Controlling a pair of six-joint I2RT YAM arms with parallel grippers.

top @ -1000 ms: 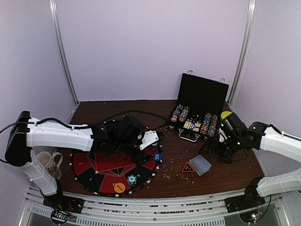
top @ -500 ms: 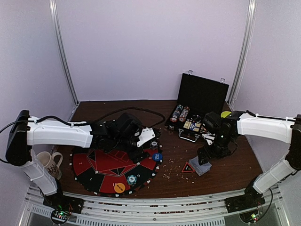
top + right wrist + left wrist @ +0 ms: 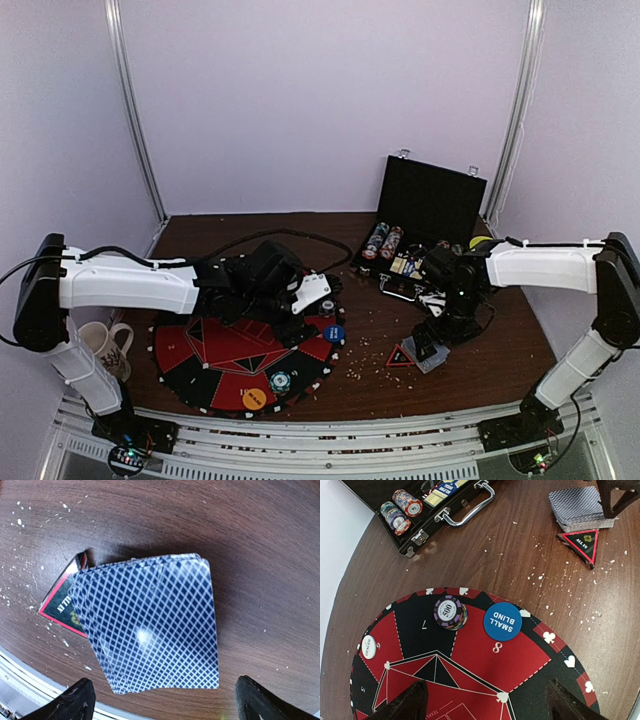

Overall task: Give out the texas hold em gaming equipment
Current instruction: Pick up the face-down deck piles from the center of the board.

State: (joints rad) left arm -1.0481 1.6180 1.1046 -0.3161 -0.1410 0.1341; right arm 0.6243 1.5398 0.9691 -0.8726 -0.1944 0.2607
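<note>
A fanned deck of blue-backed cards [image 3: 150,630] lies on the brown table, partly over a red-edged "ALL IN" triangle [image 3: 62,602]. My right gripper [image 3: 167,700] hangs open just above the deck [image 3: 432,352], one finger on each side, touching nothing. My left gripper [image 3: 487,702] is open and empty over the round red-and-black felt mat [image 3: 485,665]. On that mat are a blue "SMALL BLIND" disc [image 3: 502,621], a purple chip stack [image 3: 450,612] and a white dealer disc [image 3: 368,646]. An orange disc [image 3: 254,399] and another chip stack [image 3: 280,380] sit at the mat's near edge.
The black chip case [image 3: 425,215] stands open at the back right, with rows of chips [image 3: 385,240] in it and its handle [image 3: 467,507] facing the mat. A yellow bowl [image 3: 481,243] is beside it. A mug [image 3: 105,345] stands at the far left. White crumbs dot the table.
My right arm has swung left from beside the case and come down over the card deck. My left gripper has shifted slightly back over the mat.
</note>
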